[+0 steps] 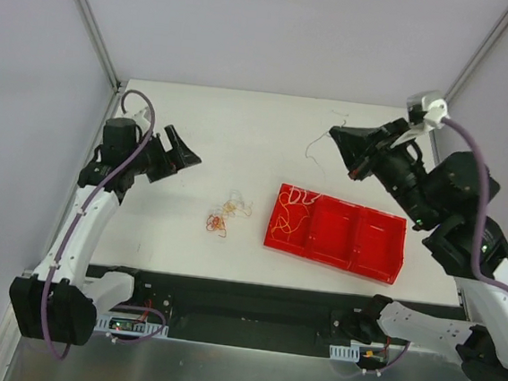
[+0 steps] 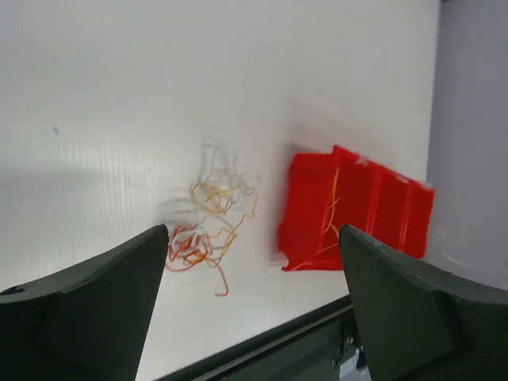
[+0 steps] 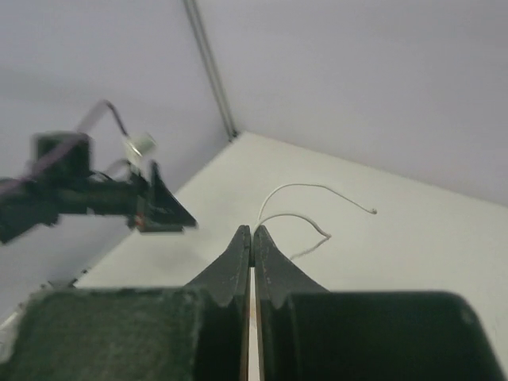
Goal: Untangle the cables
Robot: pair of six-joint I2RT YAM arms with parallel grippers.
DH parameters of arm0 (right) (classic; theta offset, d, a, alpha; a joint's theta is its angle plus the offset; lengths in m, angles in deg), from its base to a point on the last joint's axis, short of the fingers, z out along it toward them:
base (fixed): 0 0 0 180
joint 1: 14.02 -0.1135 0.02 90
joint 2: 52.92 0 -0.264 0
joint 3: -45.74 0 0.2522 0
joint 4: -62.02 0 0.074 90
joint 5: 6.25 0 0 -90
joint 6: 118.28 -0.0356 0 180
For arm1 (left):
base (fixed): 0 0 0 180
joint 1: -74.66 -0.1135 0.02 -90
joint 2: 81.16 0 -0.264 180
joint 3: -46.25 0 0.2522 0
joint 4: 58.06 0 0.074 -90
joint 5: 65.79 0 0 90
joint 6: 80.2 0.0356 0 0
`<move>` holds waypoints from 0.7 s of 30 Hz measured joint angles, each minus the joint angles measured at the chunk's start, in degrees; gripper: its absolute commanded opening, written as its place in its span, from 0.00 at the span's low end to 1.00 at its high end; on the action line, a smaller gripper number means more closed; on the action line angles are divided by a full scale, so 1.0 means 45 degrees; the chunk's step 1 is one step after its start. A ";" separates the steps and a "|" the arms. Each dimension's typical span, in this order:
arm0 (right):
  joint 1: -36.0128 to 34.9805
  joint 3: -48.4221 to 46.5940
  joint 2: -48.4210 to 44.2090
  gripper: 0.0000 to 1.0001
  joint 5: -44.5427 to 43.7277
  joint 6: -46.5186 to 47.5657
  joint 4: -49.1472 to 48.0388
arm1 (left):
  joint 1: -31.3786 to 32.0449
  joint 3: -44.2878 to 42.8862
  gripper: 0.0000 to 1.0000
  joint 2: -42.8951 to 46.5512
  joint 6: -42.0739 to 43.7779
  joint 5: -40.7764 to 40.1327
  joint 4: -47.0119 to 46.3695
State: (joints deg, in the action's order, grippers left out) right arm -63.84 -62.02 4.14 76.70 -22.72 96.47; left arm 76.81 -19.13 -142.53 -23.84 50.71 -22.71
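Note:
A small tangle of orange, white and reddish cables (image 1: 225,215) lies on the white table, left of a red tray (image 1: 379,246). The left wrist view shows the cables (image 2: 208,230) beyond the fingers. My left gripper (image 1: 183,158) hovers above and to the left of the tangle, open and holding nothing (image 2: 252,230). At the back right my right gripper (image 1: 336,132) is raised and shut (image 3: 252,230) on a thin white cable (image 3: 327,235) that curls out past its tips and hangs down (image 1: 315,144). Orange strands (image 1: 292,212) lie in the tray's left compartment.
The red tray (image 2: 389,206) has three compartments and sits right of centre. A dark strip (image 1: 253,294) runs along the table's near edge by the arm bases. Grey walls and metal posts (image 1: 90,22) close in the table on three sides.

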 measured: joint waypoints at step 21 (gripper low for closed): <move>0.1302 0.4532 -0.2569 0.01 -0.2851 -0.0602 0.1316 | 0.0831 -0.5027 0.83 -0.4867 0.1035 0.1962 -0.0194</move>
State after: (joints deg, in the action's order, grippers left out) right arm -57.98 -41.63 -7.43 63.87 -25.43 102.39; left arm 80.55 -41.75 -164.43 -19.19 59.54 -23.59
